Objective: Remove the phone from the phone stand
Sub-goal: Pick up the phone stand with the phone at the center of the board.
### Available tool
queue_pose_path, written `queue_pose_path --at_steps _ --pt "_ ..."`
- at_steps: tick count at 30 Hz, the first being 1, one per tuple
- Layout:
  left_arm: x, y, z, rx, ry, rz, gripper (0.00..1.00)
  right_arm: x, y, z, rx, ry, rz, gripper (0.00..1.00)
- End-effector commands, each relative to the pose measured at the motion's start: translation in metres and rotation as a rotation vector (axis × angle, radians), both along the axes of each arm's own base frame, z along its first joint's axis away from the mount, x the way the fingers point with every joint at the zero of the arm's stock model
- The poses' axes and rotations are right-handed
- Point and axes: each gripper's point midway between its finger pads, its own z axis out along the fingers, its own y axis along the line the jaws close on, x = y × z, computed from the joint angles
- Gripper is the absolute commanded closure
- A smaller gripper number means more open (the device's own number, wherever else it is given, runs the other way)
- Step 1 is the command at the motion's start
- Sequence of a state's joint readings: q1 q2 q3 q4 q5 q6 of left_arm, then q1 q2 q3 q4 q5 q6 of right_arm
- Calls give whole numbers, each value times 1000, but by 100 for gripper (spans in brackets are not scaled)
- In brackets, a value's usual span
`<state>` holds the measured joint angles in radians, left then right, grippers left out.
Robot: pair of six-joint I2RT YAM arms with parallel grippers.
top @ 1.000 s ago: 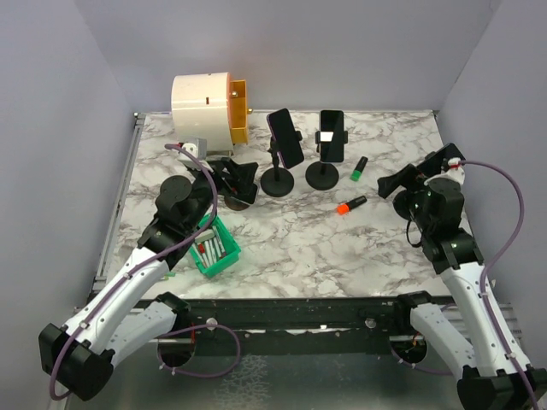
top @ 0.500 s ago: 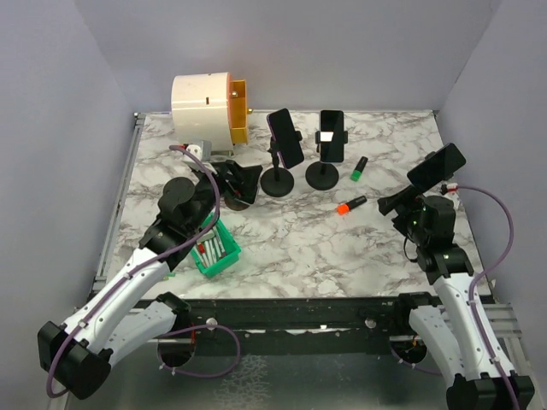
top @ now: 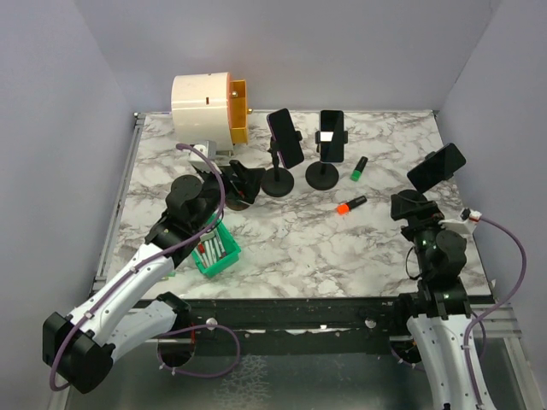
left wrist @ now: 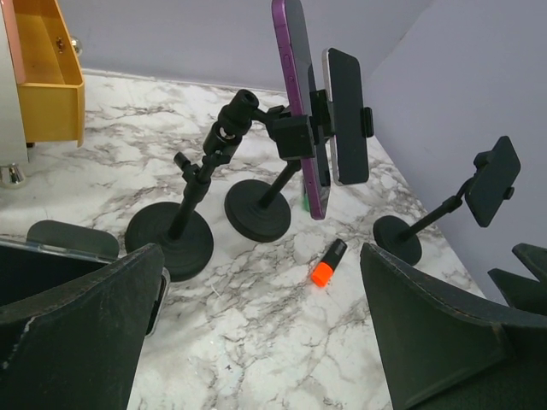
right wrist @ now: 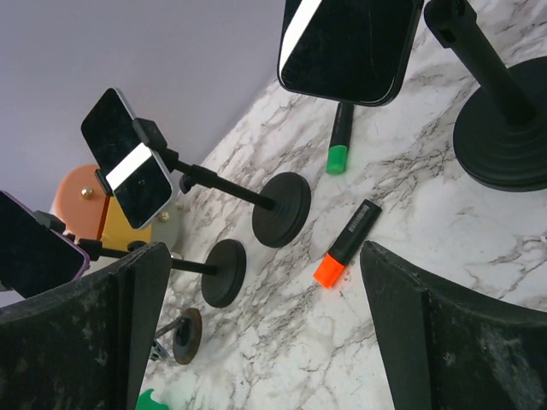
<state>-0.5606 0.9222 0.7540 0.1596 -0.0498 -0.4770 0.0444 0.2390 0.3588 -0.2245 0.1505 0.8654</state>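
Observation:
Four phones sit clamped on stands. The purple phone [top: 285, 137] [left wrist: 295, 102] stands back centre. A black phone [top: 332, 137] [left wrist: 347, 115] is just right of it. A third black phone [top: 437, 166] [right wrist: 350, 47] is at the right edge, its stand base [right wrist: 504, 137] close to my right gripper. My left gripper [top: 244, 181] [left wrist: 265, 342] is open and empty, just left of the purple phone's stand base [top: 279, 181]. My right gripper [top: 408, 205] [right wrist: 265, 333] is open and empty, below and left of the right phone.
An orange-capped marker [top: 350, 205] [left wrist: 328, 261] lies mid-table and a green-capped marker [top: 358, 169] behind it. A green basket [top: 214, 250] of pens sits under my left arm. A white and orange drawer box [top: 208, 107] stands back left. Grey walls close in on both sides.
My right arm has drawn back toward the near edge, uncovering the right phone on its stand. My left gripper has crept a little toward the purple phone's stand.

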Motion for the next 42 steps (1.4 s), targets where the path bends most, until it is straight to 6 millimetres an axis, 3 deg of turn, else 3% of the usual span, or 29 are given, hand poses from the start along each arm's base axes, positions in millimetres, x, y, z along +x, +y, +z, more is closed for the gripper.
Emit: queue_pose_path --at_steps 1,4,10,18,22,26,30,35,42 --pt "-4 -9 2 -29 -2 -40 3 9 -5 23 -5 -39 -30 2" --pt "-5 -8 1 -24 -2 -35 3 20 -1 22 13 2 -11 4" --pt "-7 -7 5 -19 -15 -28 3 27 -2 38 44 -50 -26 5" --pt "-10 -7 7 -8 -21 -24 3 41 -13 34 20 8 -65 3" --pt "-12 -6 10 4 -33 -16 3 46 4 58 -63 -63 52 6" --pt "-14 -1 17 -1 -55 1 3 42 27 100 -231 -128 221 8" --pt "-16 2 22 -8 -69 7 3 47 51 125 -270 -143 374 12" --pt "-16 7 24 2 -81 28 3 72 63 132 -313 -83 446 14" --pt "-17 14 31 15 -105 55 3 110 111 129 -545 72 431 12"
